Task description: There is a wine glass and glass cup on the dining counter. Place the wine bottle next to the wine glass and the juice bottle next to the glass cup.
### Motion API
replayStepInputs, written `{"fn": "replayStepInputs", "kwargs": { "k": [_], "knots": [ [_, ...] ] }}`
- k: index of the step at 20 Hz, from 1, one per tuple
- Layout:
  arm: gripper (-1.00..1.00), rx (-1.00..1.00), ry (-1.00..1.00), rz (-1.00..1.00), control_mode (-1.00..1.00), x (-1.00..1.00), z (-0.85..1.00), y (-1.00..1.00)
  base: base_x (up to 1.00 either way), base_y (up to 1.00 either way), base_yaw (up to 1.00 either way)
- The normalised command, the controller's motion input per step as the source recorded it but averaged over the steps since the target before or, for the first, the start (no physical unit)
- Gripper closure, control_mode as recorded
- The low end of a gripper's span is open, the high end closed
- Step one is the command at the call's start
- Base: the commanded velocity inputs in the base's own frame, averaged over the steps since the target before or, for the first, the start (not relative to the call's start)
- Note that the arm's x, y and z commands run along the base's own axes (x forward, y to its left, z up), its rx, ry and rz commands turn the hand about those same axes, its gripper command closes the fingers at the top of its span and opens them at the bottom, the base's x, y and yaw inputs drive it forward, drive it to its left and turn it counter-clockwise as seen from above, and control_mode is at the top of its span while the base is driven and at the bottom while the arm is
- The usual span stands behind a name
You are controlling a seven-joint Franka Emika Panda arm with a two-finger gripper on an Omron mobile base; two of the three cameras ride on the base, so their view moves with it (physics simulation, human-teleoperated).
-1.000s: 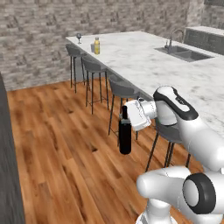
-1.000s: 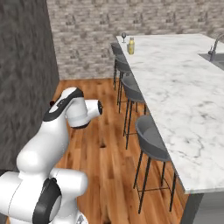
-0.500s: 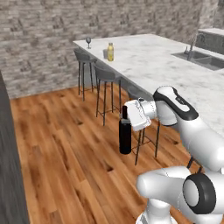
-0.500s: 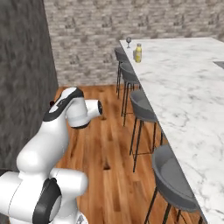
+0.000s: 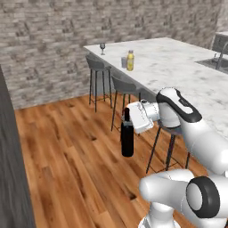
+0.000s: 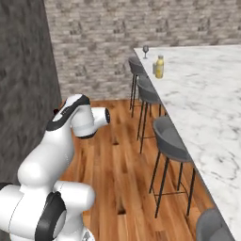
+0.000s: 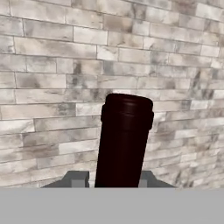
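**Base closes on the far end of the desk with the wine bottle in hand**

The dining desk [image 5: 178, 62] runs long and marble-topped along the right of the room, with a brick wall [image 5: 67, 40] behind it and grey stools [image 5: 98, 67] lined along its near side over the wood floor [image 5: 67, 147]. Compared with a second ago, the whole scene has shifted in both base views: the far end of the desk now sits nearer and larger, and fewer stools lie between the robot and that end. That is the base driving, not the things moving.

The arm holds its carrying pose, unchanged across the 3 moments. The pincer [image 5: 129, 119] is clamped on the neck of the wine bottle [image 5: 127, 138], which hangs upright in the air beside the stools, off the desk and clear of the floor. In the hand view the bottle's dark neck [image 7: 123, 140] rises between the 2 finger tips [image 7: 76, 179].

On the desk, the juice bottle [image 5: 130, 60] already stands just beside the glass cup [image 5: 124, 62], so that half of the task looks done. The wine glass [image 5: 102, 46] stands alone near the far corner, well apart from that pair.

By my judgement the robot is mid-transport: it likely needs more driving, then a reach over the stools to set the bottle beside the wine glass.
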Motion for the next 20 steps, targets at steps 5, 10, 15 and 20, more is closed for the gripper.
{"fn": "replayStepInputs", "kwargs": {
  "k": [5,10,15,20],
  "knots": [
    [1.0,0.0,0.0,0.0,1.0,0.0,0.0,0.0,0.88,0.59,0.0],
    [1.0,0.0,0.0,0.0,1.0,0.0,0.0,0.0,0.88,0.57,0.0],
    [1.0,0.0,0.0,0.0,1.0,0.0,0.0,0.0,0.89,0.56,0.0],
    [1.0,0.0,0.0,0.0,1.0,0.0,0.0,0.0,0.9,0.54,0.0]
  ]
}}
